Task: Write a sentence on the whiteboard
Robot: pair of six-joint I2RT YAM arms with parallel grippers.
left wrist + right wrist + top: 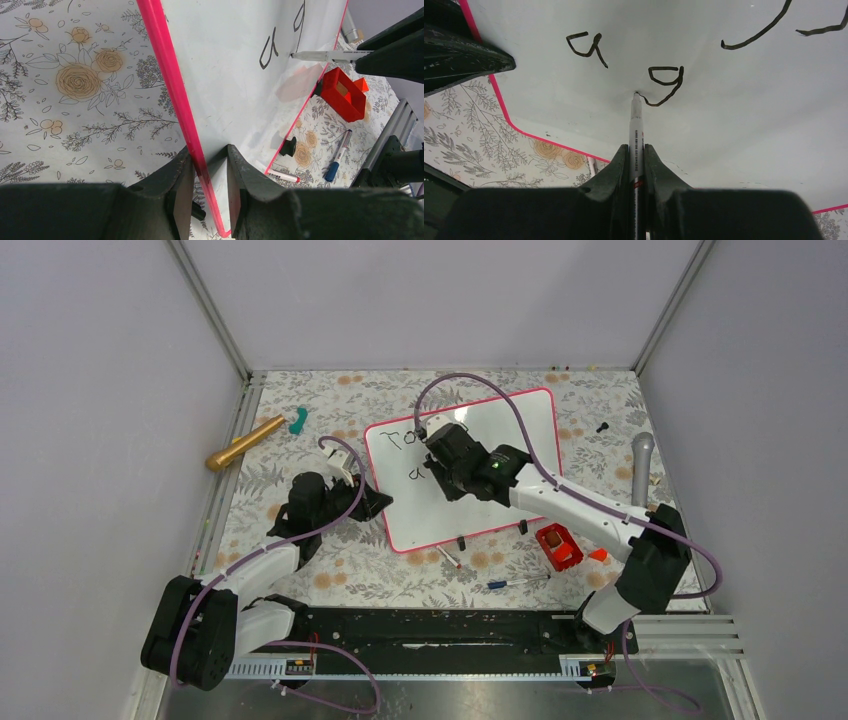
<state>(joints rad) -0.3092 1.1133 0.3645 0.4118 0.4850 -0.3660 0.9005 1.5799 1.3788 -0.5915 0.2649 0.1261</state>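
The left arm reaches forward and to the right from its base. The left gripper (209, 155) is clamped on the near-left edge of the whiteboard (440, 520), one finger on each side of the pink-red frame. That edge runs straight ahead from between the fingers, with the white face to their right and the flowered table (75, 115) to their left.

The right arm bends at its elbow by the table's right side, and its forearm slants left over the board's near-right corner, with the wrist above the board's middle. The right gripper (636, 150) is closed tight on a marker (636, 122) that sticks out straight beyond the fingertips. Its tip touches the board at the tail of a "g" in the sentence (664, 67). An "a" lies ahead and to the left of the fingers, and more strokes lie ahead and to the right.
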